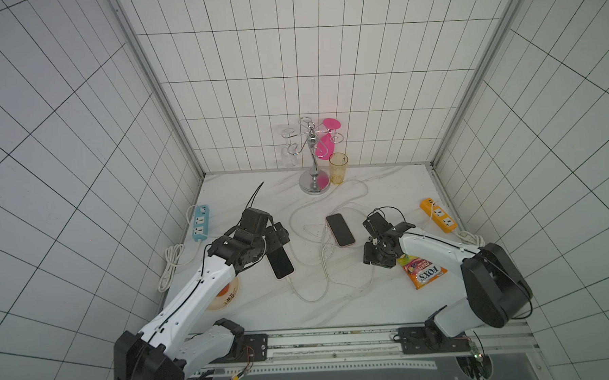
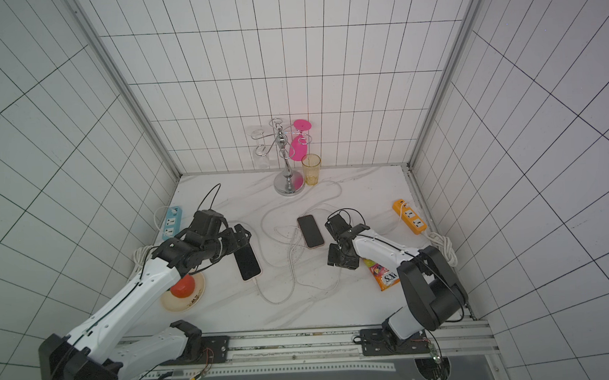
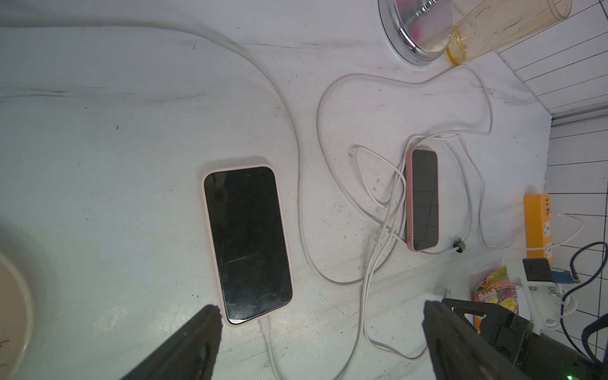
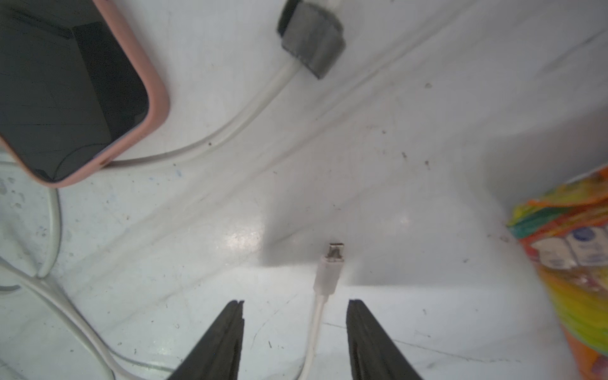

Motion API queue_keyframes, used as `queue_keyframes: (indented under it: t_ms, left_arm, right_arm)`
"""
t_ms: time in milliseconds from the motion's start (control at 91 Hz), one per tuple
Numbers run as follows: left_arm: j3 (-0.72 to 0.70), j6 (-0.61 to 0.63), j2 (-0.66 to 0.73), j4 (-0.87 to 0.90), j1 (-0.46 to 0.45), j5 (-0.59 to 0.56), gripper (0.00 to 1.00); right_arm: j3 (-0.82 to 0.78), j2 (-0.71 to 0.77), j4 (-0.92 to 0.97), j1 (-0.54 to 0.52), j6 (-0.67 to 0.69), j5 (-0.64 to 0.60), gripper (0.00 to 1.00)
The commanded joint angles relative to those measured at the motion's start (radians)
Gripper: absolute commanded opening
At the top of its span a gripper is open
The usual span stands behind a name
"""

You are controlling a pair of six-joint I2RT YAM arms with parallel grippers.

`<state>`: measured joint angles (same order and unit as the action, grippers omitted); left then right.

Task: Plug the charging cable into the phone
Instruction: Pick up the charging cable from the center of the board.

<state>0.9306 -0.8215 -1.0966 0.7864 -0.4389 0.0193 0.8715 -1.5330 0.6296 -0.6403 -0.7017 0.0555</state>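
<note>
Near left: plate with a red-orange item on it, partly covered by the left arm. Near right: snack packet flat on the counter, just beside the right arm.

Right jaws: seen parted in the right wrist view, low over the counter, nothing clamped. The charging cable runs between them without visible contact. Its loose plug lies on the counter just past the tips, unplugged, near-right of the centre phone and apart from it.

Left jaws: spread wide, nothing grasped, held above the left phone. That phone lies screen up in a pink case, with a white cable already seated in its near end.

The centre phone is screen up, also in a pink case, with white cable loops lying to its left. A cable with a grey band passes by its near corner; whether it runs under the phone cannot be told.

Further out: blue power strip at the left edge, orange power strip at the right edge with a white lead plugged in.

Far, by the back wall: chrome glass rack carrying a pink glass and a clear glass, with a yellow tumbler upright just beside its base.
</note>
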Motion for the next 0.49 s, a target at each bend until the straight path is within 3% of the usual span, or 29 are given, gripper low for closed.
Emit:
queue_keyframes:
  t_ms: [0,198,484]
  left_arm:
    - [-0.009,0.001,0.020,-0.022,-0.004,-0.001,0.97]
    - [-0.007,-0.005,0.026,-0.020,-0.006,0.004,0.96]
    - [0.036,-0.016,0.023,-0.035,-0.020,0.014,0.96]
  right_arm:
    - [0.031,-0.033,0.044,-0.026,-0.030,-0.045,0.54]
    - [0.044,-0.084,0.044,-0.054,-0.035,-0.069,0.50]
    - [0.028,-0.119,0.009,-0.063,-0.050,-0.047,0.34]
